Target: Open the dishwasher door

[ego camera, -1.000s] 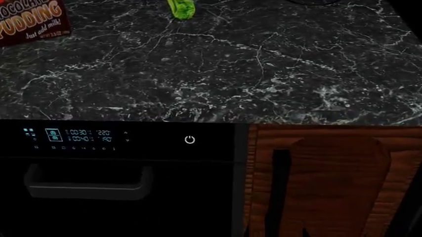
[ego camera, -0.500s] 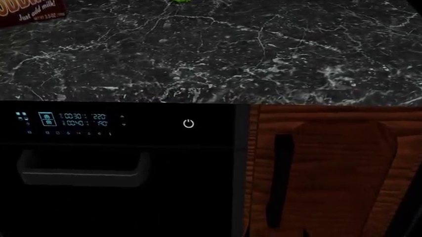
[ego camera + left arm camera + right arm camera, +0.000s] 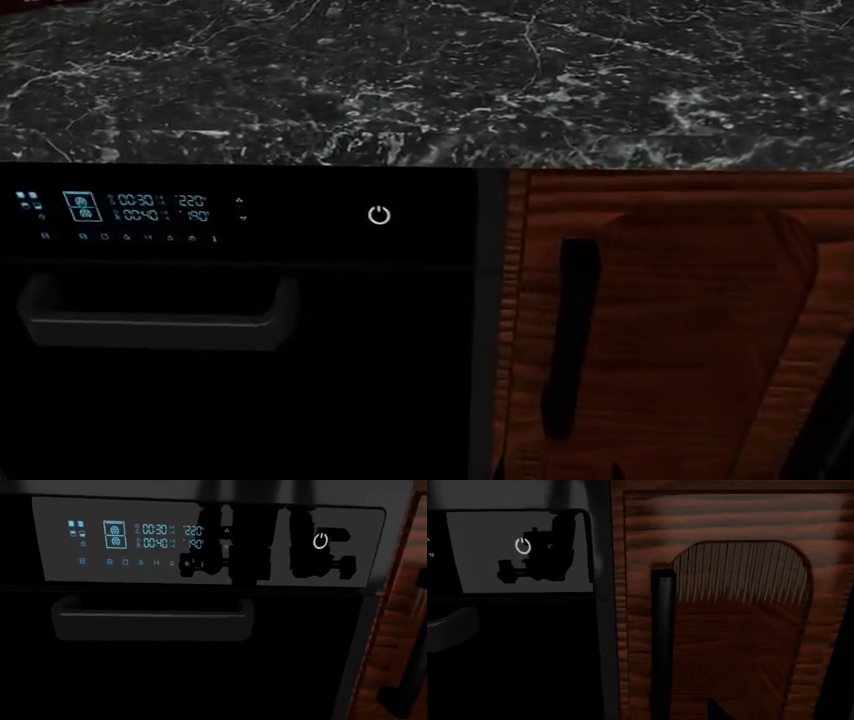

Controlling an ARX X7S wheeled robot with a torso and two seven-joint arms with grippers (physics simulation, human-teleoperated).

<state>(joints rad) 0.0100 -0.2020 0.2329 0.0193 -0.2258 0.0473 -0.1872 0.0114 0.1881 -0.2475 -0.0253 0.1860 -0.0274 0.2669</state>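
Dark marble countertop [image 3: 427, 80] has slid toward twelve o'clock since a second ago, so your head is tilting down. The dishwasher door [image 3: 240, 400], closed, fills seven o'clock, its handle [image 3: 154, 315] now better framed. Neither gripper shows except perhaps as murky reflections, so spread or pressed together, I cannot tell.

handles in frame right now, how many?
2. A horizontal grey bar handle on the dishwasher door, below its display; a vertical black handle on the wood cabinet door to its right. More may sit outside the views.

Glossy black dishwasher door [image 3: 240, 330], shut and upright, grey bar handle [image 3: 154, 318] beneath blue-lit display [image 3: 127, 215].
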